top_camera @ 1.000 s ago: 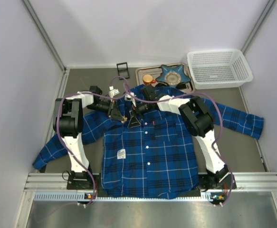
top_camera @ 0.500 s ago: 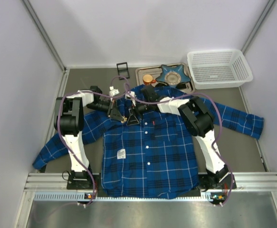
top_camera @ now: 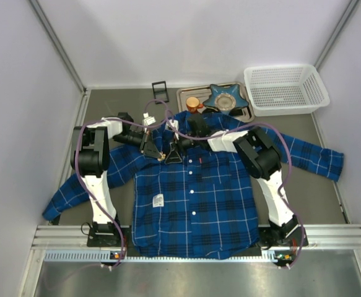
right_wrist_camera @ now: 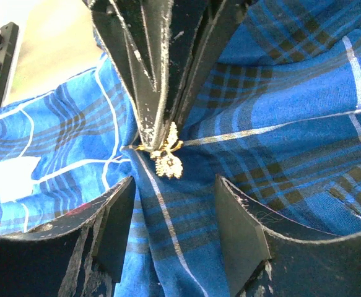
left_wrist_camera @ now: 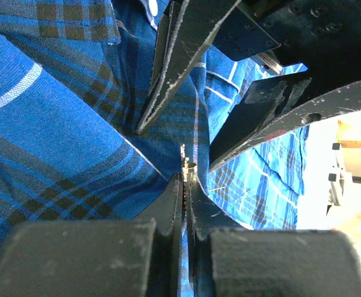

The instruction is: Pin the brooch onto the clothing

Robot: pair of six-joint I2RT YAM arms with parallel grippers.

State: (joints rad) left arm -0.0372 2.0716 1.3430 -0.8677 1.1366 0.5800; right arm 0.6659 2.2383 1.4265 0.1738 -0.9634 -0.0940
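Note:
The blue plaid shirt (top_camera: pixel 192 198) lies flat on the table, collar toward the back. My left gripper (top_camera: pixel 158 153) is at the shirt's upper left chest, shut on the small gold brooch (top_camera: pixel 161 158). In the right wrist view the left fingers (right_wrist_camera: pixel 152 93) come down from above and pinch the brooch (right_wrist_camera: pixel 167 158) against a raised fold of shirt (right_wrist_camera: pixel 291 124). My right gripper (right_wrist_camera: pixel 175 185) is open, its fingers on either side of that fold, just short of the brooch. In the left wrist view my left gripper (left_wrist_camera: pixel 185 177) holds the brooch (left_wrist_camera: pixel 184 162) edge-on, with the shirt (left_wrist_camera: pixel 56 142) around it.
A white mesh basket (top_camera: pixel 285 90) stands at the back right. A metal tray (top_camera: pixel 183 93) behind the collar holds a blue star-shaped dish (top_camera: pixel 226 97) and an orange object (top_camera: pixel 193 102). A small black stand (top_camera: pixel 160 88) is at the back. The shirt's sleeves spread left and right.
The right gripper has shifted slightly left, closer to the left gripper and the brooch. The left gripper has stayed shut on the brooch in about the same place.

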